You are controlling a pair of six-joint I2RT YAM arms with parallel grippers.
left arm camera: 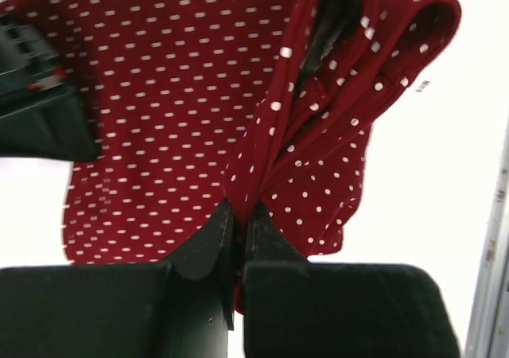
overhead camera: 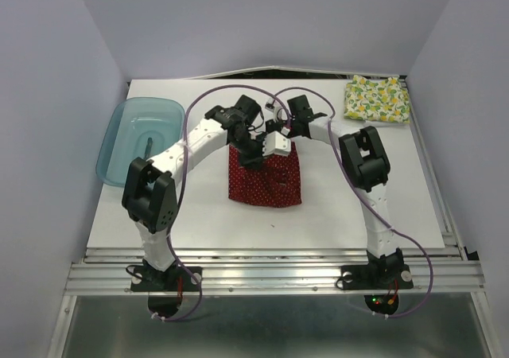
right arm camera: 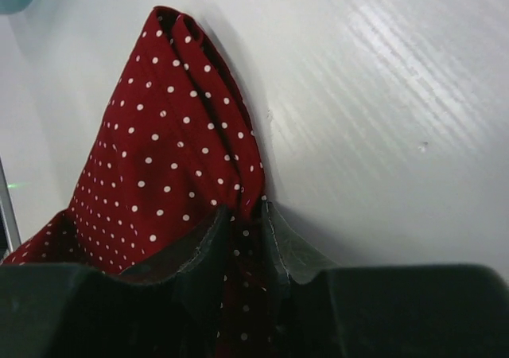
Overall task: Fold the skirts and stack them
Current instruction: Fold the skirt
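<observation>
Holding the dark red skirt with my left pincer and right pincer each clenched on a bunched edge, its body lying on the bench just below them, I fear uneven travel could slip a thin grip and skew the fold.

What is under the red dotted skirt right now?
White table shows around the red skirt, whose cloth the left gripper holds up and the right gripper pinches near the table. Whatever lies beneath its flat part is covered by cloth.
</observation>
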